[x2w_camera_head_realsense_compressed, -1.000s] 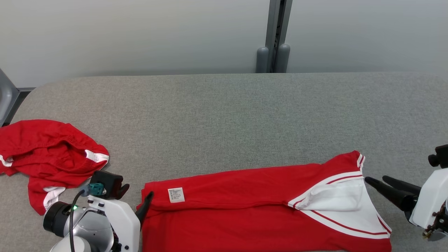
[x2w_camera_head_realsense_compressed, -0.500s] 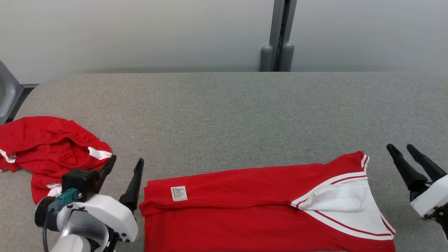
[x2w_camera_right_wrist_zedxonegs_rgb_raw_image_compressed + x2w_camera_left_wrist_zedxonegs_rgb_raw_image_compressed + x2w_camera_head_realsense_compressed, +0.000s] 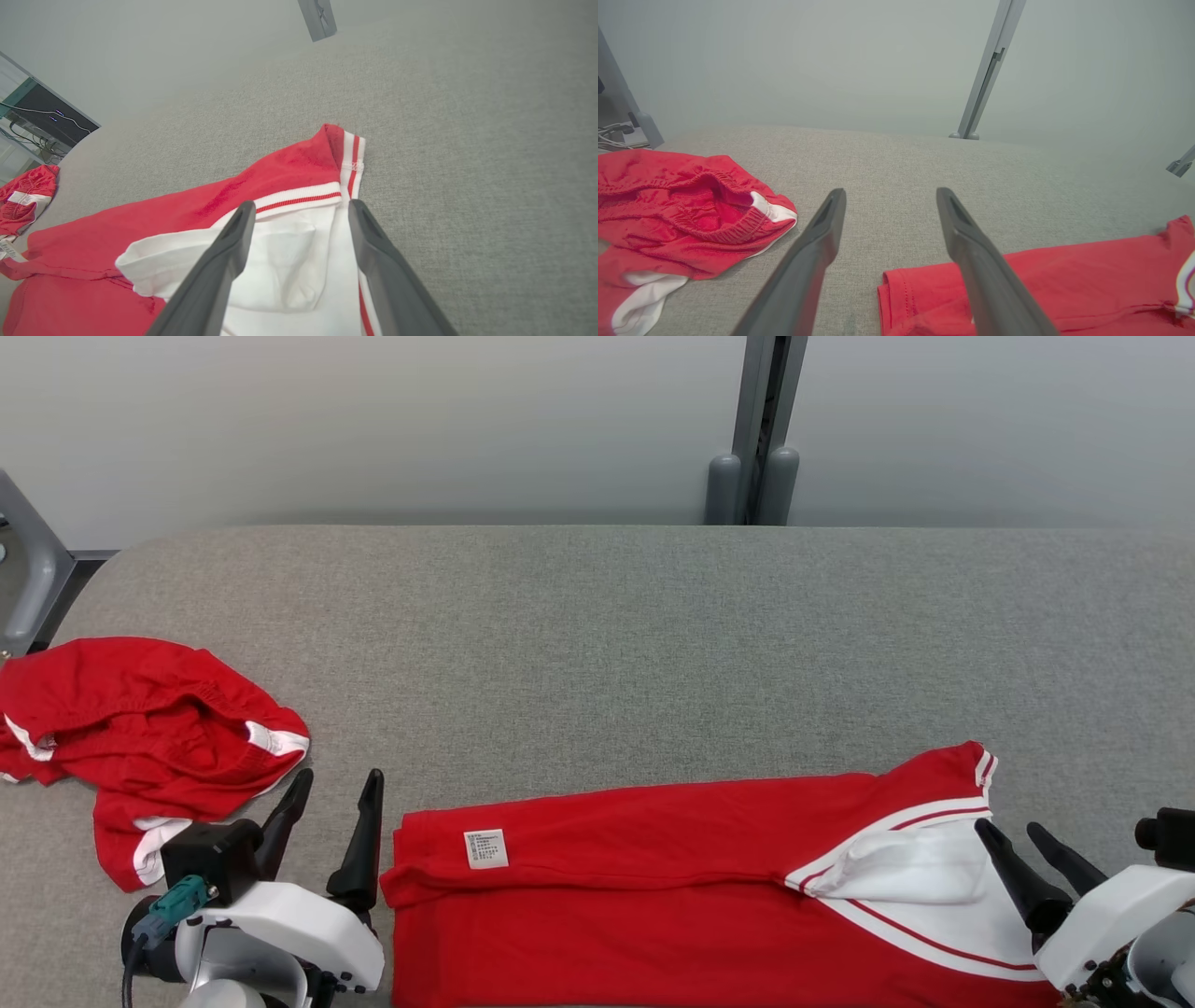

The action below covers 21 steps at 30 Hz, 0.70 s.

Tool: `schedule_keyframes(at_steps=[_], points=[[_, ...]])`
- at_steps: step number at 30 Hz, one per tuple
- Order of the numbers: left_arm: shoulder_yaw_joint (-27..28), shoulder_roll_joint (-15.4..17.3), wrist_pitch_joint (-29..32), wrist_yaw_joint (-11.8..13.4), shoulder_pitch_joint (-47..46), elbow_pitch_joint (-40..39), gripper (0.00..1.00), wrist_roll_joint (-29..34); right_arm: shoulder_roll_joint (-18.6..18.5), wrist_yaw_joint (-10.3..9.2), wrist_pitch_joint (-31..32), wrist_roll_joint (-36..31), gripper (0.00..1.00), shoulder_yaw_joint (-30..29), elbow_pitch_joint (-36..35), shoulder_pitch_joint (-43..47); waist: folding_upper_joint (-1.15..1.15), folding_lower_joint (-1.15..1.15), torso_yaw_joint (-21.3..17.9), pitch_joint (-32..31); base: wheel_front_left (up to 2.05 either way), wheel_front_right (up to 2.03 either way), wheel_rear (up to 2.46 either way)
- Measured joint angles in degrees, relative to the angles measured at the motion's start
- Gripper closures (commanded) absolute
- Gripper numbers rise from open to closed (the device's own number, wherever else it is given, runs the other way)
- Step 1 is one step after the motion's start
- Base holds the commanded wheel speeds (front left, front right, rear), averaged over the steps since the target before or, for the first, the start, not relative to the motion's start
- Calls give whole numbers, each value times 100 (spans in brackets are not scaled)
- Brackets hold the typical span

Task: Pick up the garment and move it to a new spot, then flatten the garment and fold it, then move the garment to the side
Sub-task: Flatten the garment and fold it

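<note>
The garment (image 3: 653, 896), a red shirt with a white striped panel, lies folded flat along the near edge of the grey table (image 3: 607, 644). My left gripper (image 3: 339, 777) stands open just left of the shirt's left edge, holding nothing. In the left wrist view the left gripper (image 3: 891, 191) points over bare table, with the garment (image 3: 1064, 280) at its lower right. My right gripper (image 3: 1007, 826) is open above the white panel's right end. In the right wrist view the right gripper (image 3: 301, 204) hangs over the garment (image 3: 280, 186) near its striped cuff, empty.
A crumpled pair of red shorts (image 3: 140, 737) with white trim lies at the table's left end, also seen as shorts (image 3: 691, 214) in the left wrist view. A grey post (image 3: 761, 429) stands behind the table against the pale wall. Bare table stretches beyond the shirt.
My left gripper has swung off the shirt's left edge and now stands upright beside it. My right gripper rose, then came down over the white panel. The head camera has shifted slightly.
</note>
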Motion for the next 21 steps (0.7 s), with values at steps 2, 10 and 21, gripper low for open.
schedule_keyframes(at_steps=[2, 10, 21], points=[[-10, -24, -25, -20, -5, 60, 0, -22, 70, 0, 147, -1, 0, -14, 126, -8, 0, 0, -3, 9, 0, 0, 0], [-42, -68, -93, -82, -148, 232, 0, -76, 427, 0, 700, -19, 0, -73, 857, -244, 0, 0, 51, 66, 0, 0, 0], [-74, -74, -143, -146, -161, 385, 0, -127, 740, 2, 1292, 268, 0, -231, 1481, -386, 0, 0, 197, 113, 0, 0, 0]])
